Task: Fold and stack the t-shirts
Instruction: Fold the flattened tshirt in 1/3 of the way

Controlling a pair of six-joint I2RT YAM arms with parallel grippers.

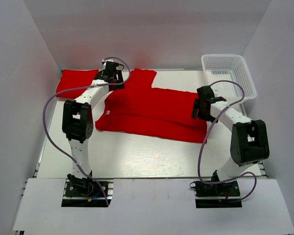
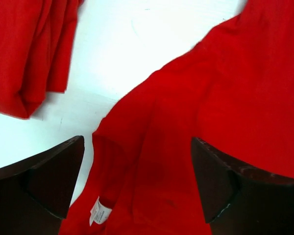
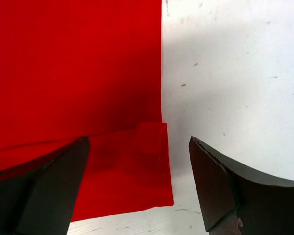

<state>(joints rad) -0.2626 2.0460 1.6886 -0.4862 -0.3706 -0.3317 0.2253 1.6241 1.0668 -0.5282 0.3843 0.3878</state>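
Note:
A bright red t-shirt (image 1: 152, 112) lies across the middle of the table, partly folded lengthwise. My left gripper (image 1: 110, 76) hovers open over its left end. In the left wrist view the cloth (image 2: 186, 122) and its white neck label (image 2: 99, 211) show between the spread fingers (image 2: 44, 181), which hold nothing. My right gripper (image 1: 202, 108) stands open above the shirt's right end. In the right wrist view the shirt's folded corner (image 3: 147, 147) lies flat between the fingertips (image 3: 215, 181). A second, folded t-shirt (image 1: 76, 82) rests at the back left, also seen in the left wrist view (image 2: 24, 54).
A white mesh basket (image 1: 230, 73) stands at the back right corner. White walls close in the table on three sides. Bare white tabletop (image 1: 147, 156) runs along the near side, in front of the shirt.

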